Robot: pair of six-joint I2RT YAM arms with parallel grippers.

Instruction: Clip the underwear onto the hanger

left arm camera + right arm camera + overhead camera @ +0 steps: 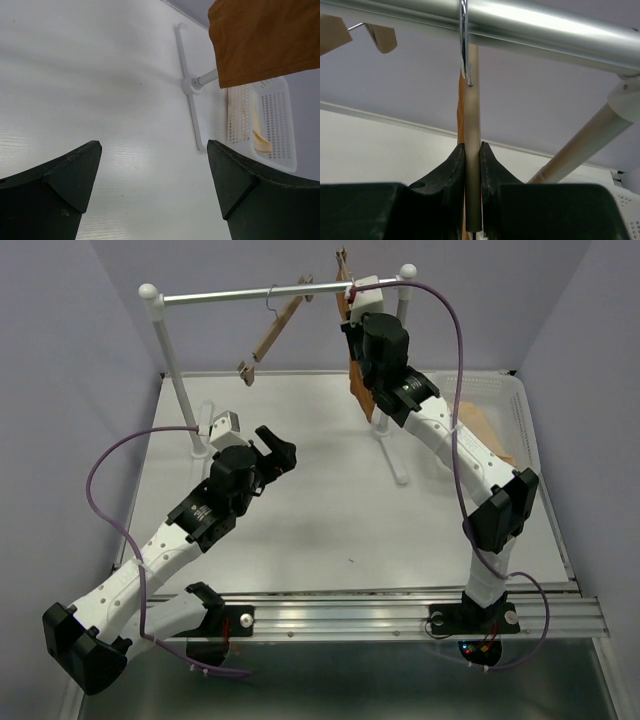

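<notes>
The left pincer point(279, 447) is hovering with jaws spread wide above the white surface point(330, 520), well apart from the steel rail point(230, 295). Two hangers are hanging on that rail: a spare hanger point(272, 337) tilting near the middle, and the hanger point(472, 100) at the right end. The right pincer point(472, 150) is clamping this hanger's wooden bar, with one underwear point(265, 40) draping below. One basket point(272, 120) is sitting at the surface's right edge.

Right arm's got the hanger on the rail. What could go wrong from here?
The right gripper is shut on the hanger, whose hook only rests over the rail; an upward or sideways pull might unhook it. The underwear hangs from it, but its hold is hidden, so it may slip off. The left gripper is open and well away, unlikely to catch it.
</notes>
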